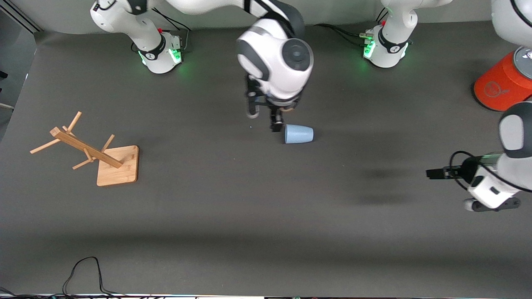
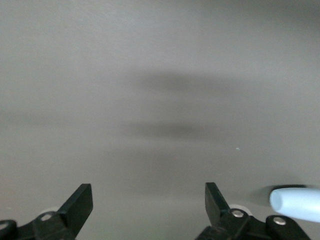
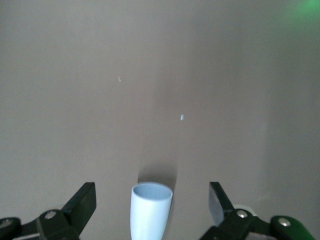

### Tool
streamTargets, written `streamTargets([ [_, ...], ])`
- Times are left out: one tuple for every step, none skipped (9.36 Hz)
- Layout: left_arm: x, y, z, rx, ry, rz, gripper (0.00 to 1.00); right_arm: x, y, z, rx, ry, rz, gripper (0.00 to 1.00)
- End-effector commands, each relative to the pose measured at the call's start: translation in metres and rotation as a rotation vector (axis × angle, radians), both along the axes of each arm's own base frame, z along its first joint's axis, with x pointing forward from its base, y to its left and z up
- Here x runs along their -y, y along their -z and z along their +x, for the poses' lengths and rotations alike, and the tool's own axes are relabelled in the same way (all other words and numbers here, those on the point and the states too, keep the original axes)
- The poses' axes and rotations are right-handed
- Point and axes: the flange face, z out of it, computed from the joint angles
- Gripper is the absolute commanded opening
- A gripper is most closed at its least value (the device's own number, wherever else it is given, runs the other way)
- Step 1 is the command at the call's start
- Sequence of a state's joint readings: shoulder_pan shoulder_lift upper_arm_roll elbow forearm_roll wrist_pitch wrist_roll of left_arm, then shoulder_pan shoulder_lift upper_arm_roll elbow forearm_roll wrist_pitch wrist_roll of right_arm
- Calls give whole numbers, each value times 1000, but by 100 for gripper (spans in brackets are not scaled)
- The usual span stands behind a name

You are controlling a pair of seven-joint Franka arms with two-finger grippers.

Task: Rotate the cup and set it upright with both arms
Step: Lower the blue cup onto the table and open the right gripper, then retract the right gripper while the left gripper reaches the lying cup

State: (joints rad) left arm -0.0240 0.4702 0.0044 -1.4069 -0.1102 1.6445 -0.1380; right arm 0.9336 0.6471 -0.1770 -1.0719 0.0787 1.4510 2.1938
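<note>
The pale blue cup [image 1: 298, 134] lies on its side in the middle of the grey table, its wider rim pointing toward the right arm's end. My right gripper [image 1: 266, 118] is high above the table beside that rim end. In the right wrist view the cup [image 3: 150, 212] shows between the open fingers [image 3: 85, 200] with a gap on each side and nothing gripped. My left gripper [image 1: 430, 173] is moving over bare table near the left arm's end. It [image 2: 149, 192] is open and empty, with the cup [image 2: 297, 204] off to one side.
A wooden mug rack [image 1: 83, 147] stands upright on its square base [image 1: 118, 166] toward the right arm's end. A large orange cylinder with a grey lid [image 1: 501, 85] stands at the left arm's end. A black cable [image 1: 83, 272] loops at the table's near edge.
</note>
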Motion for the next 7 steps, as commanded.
streamTargets([
  [73, -7, -9, 6, -42, 63, 100, 83, -60, 25, -99, -158, 55, 100],
  [104, -3, -10, 27, -40, 71, 100, 127, -84, 36, -121, -222, 89, 100],
  [139, 2, -12, 50, -71, 83, 100, 177, -103, 48, -136, -278, 129, 100],
  [168, 7, -14, 70, -79, 80, 100, 228, -119, 54, -155, -360, 175, 100],
  [196, 13, -14, 93, -47, 76, 100, 283, -132, 61, -163, -429, 225, 100],
  [242, 18, -18, 116, -4, 102, 100, 343, -142, 67, -150, -463, 273, 100],
  [279, 25, -19, 158, 1, 165, 100, 389, -150, 68, -130, -544, 318, 100],
])
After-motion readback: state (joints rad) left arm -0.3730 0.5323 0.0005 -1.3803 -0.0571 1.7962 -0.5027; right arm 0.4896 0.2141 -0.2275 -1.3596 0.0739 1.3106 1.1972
